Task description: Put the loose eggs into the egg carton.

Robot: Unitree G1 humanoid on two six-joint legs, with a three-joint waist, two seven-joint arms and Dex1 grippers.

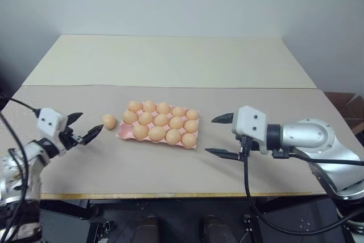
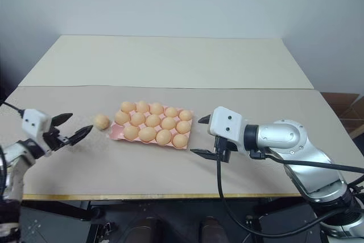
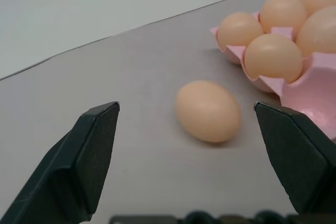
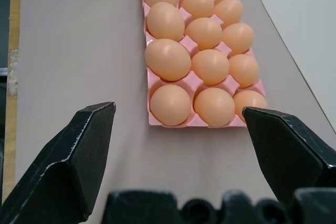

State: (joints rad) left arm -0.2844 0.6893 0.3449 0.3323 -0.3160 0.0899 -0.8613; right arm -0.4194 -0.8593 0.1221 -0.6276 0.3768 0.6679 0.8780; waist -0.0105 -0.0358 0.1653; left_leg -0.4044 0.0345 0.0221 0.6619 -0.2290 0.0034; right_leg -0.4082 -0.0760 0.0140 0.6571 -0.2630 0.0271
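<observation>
While the egg carton (image 1: 159, 135) sits nearly full, one loose egg (image 1: 109, 121) lies on the table just off its left end, right ahead of the left gripper (image 1: 85, 127): fingers spread wide, egg lined up between them, long axis crosswise. Right gripper (image 1: 223, 136) hovers agape beyond the carton's far end, well off.
</observation>
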